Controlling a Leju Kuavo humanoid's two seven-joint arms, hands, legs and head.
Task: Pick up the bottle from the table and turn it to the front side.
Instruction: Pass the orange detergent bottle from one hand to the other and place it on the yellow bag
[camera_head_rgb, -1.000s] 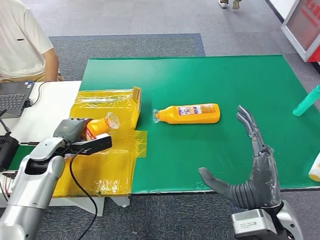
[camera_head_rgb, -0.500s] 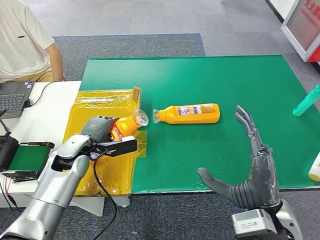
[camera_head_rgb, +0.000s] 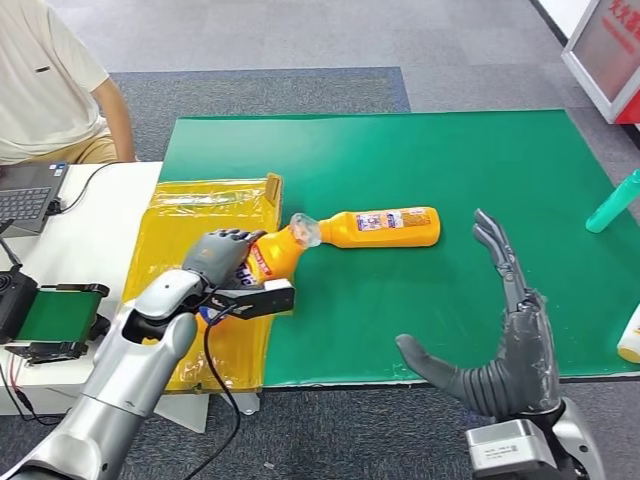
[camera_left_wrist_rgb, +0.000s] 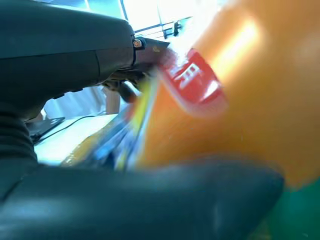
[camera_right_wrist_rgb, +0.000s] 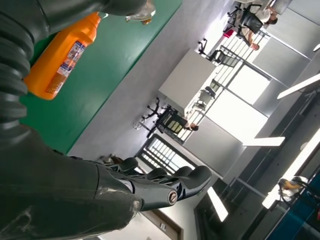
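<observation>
Your left hand (camera_head_rgb: 219, 255) grips an orange plastic bottle (camera_head_rgb: 273, 251) – its red label shows in the wrist view; your right hand (camera_head_rgb: 507, 345) hovers open-fingered beside a second orange bottle (camera_head_rgb: 377, 227) lying on the green tabletop (camera_head_rgb: 453, 160).

No legible text; bottle (camera_head_rgb: 381, 227) label print and red sign (camera_head_rgb: 615, 40) too small.

held bottle (camera_head_rgb: 273, 252) left of lying bottle (camera_head_rgb: 377, 227)

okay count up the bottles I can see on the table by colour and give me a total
Orange bottles: 2, one held by the left hand at, one lying on the green mat at
Teal bottles: 1, at the mat's right edge
White-and-yellow bottles: 1, partly cut off at the frame edge
Total: 4
</observation>
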